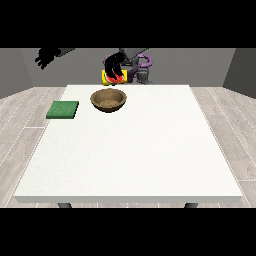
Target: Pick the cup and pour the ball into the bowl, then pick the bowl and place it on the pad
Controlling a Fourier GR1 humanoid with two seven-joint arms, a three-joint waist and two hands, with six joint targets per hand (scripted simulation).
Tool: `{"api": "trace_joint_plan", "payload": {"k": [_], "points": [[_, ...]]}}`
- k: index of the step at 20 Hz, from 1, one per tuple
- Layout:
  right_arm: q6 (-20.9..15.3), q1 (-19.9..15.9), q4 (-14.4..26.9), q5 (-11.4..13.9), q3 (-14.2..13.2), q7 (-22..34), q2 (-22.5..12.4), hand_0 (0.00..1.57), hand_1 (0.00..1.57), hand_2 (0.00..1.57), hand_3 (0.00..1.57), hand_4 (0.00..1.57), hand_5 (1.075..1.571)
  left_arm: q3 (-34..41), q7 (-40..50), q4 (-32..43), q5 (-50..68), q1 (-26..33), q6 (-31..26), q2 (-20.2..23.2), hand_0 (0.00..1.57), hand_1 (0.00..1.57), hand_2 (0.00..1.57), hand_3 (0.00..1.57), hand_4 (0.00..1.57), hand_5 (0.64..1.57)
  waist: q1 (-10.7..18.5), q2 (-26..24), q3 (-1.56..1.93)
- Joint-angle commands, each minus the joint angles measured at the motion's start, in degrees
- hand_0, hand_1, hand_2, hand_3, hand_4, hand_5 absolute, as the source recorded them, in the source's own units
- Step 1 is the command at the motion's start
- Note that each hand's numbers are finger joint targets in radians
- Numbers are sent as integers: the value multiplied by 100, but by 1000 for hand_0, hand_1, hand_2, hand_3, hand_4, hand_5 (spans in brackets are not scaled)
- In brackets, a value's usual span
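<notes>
**Front view: cup held tilted behind the bowl**

Front view across the white table (150,150), with the wooden bowl (108,100) taken as the landmark. The bowl stands upright on the table's far half, left of the centre line; its inside appears brown, and no ball can be made out in it. Directly behind and above the bowl, a black hand (113,66) has its fingers curled down around a yellow cup (116,77), which lies tipped on its side above the table's far edge. A red patch shows on the cup between the fingers; whether it is the ball or part of the cup cannot be told. To the left of the bowl, well apart from it, a flat green pad (63,110) lies at the table's left edge. Far above and to the left of the bowl, off the table, the hand at the view's left (46,56) hangs in the air, fingers spread and holding nothing.
</notes>
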Motion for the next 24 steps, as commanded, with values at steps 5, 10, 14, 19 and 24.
{"api": "trace_joint_plan", "payload": {"k": [5,10,14,19,24], "points": [[-119,568,-338,2,79,225,141,0,0,0,271,691,1548,252,-126,-522,-165,472,-347,97,0,0,1102,1542,1109,1571,105,-429,-8],[-454,723,-384,233,145,144,317,0,0,0,143,726,1546,1653,-967,-1294,1330,809,910,800,1042,1042,1571,1438,1269,1567,566,-560,-36],[-688,622,-417,207,111,190,457,0,0,0,132,777,1559,3049,-1489,-1875,2841,891,1181,955,635,635,936,669,1285,1545,919,-548,-73],[-908,688,-372,383,184,186,559,0,0,0,0,788,1555,4627,-2109,-2545,4905,979,838,962,0,0,0,0,1120,1570,1237,-449,-86],[-1504,868,-257,621,305,-49,1147,0,0,0,0,747,1563,5620,-2687,-2826,6638,1216,-562,1271,0,0,0,0,1054,1566,1675,-259,-38]]}}
